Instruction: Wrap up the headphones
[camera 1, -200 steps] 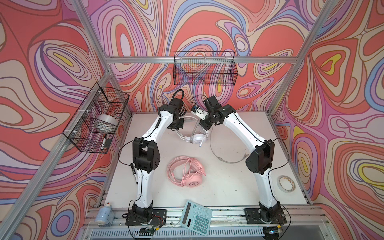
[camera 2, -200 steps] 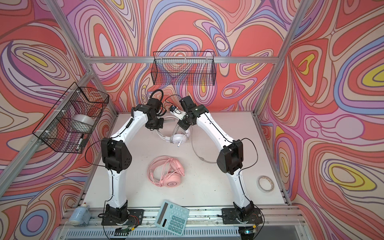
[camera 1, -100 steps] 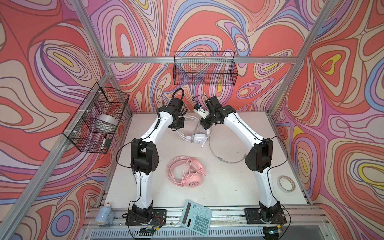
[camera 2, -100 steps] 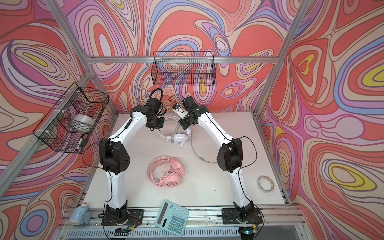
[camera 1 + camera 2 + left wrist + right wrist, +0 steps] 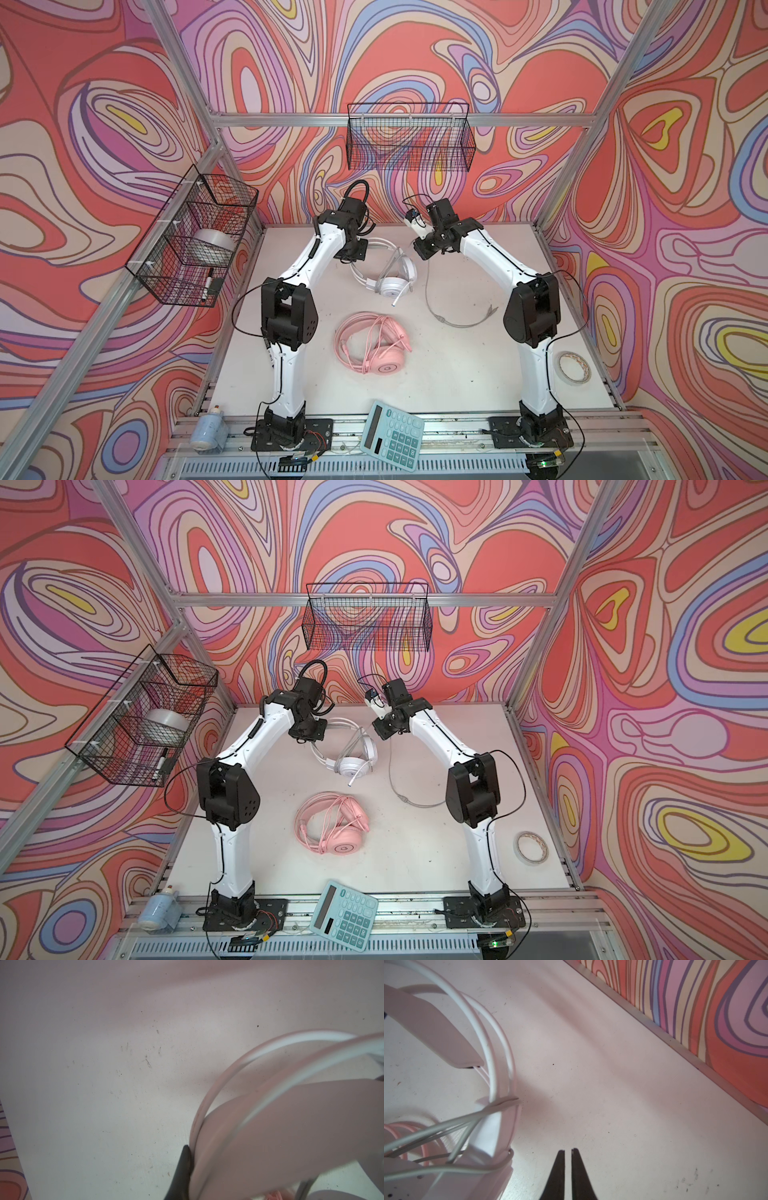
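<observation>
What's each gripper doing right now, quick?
Left gripper: closed, gripping the white headphones.
Right gripper: open just a crack, holding nothing.

Top views overlook the whole counter (image 5: pixel 457 374) from high; wrist views, close behind each end effector (image 5: pixel 568 1150), share the white headphones (image 5: pixel 436 1028).

left tool (image 5: pixel 352 257) clamped, right tool (image 5: pixel 568 1150) (barely) parted.
</observation>
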You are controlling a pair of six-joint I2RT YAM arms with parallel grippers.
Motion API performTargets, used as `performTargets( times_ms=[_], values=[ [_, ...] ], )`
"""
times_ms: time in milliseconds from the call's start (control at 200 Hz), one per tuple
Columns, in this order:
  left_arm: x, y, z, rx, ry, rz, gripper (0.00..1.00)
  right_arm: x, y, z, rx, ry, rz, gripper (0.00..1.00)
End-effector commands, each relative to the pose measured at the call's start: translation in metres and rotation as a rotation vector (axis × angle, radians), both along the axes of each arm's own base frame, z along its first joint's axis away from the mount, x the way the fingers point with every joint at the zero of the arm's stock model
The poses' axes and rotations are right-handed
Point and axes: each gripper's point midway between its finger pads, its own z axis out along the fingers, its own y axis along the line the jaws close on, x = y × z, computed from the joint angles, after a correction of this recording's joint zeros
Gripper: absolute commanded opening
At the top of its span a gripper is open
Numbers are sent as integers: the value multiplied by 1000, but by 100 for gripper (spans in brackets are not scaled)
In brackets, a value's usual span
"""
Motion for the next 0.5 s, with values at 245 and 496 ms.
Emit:
performTargets(
  times_ms=[245, 496],
  values=[
    [-13, -15, 28, -69, -16, -94, 0, 21, -11, -17, 59, 73, -122, 11],
    [-19, -29, 34, -168, -28, -123, 0, 18, -15, -37, 221, 193, -137, 15]
  ],
)
